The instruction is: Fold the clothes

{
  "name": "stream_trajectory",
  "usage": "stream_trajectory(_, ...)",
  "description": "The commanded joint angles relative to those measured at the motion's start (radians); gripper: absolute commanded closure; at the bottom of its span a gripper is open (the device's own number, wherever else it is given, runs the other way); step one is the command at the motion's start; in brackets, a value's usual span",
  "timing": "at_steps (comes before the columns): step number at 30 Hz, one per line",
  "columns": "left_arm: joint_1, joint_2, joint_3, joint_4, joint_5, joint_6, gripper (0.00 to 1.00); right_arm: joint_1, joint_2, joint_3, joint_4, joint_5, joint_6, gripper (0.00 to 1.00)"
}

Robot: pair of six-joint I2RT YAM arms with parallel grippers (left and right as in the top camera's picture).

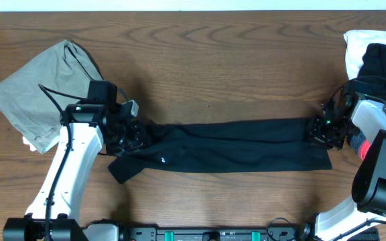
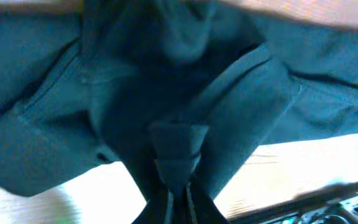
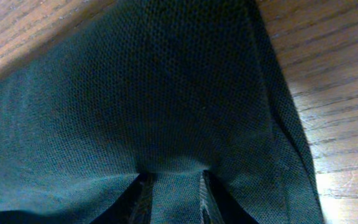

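Black garment (image 1: 240, 144) lies stretched in a long band across the table (image 1: 213, 60), one end at the left gripper (image 1: 131, 132), the other at the right gripper (image 1: 322, 128). Risks first. The left pinch holds only a narrow bunched tuck, so a hard pull could slip it out and drop that end in a heap. The left end is also crumpled, with a loose flap hanging toward the near edge. Folding from this state would likely trap wrinkles or give a skewed fold. If the arms lift unevenly, the band could twist or sag in the middle. Left wrist view: fingers (image 2: 166, 202) pressed nearly together on a small pleat of the cloth, the rest fanning out above them. Right wrist view: fingers (image 3: 143, 194) sit a little apart, with mesh fabric lying beneath them near the hem corner, so it does not read as a pinch on the cloth edge. Olive-grey garment (image 1: 39, 94) lies far left, well apart from the band. White and black pile (image 1: 374, 50) sits far right, just behind the right arm.
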Motion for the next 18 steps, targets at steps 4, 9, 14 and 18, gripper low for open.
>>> stream_trajectory(4,0.000,0.010,-0.088,0.016,-0.082,0.009,0.90,0.009,0.056,-0.016,0.019,0.019,-0.010,0.74)
stream_trajectory(9,0.000,0.009,-0.111,0.035,-0.169,0.009,0.90,0.009,0.056,-0.016,0.018,0.019,-0.010,0.74)
stream_trajectory(14,0.000,0.009,-0.111,0.077,-0.315,-0.098,0.90,0.009,0.056,-0.016,0.018,0.019,-0.010,0.74)
stream_trajectory(18,0.000,0.009,-0.111,0.106,-0.321,-0.171,0.83,0.009,0.056,-0.016,0.017,0.019,-0.010,0.74)
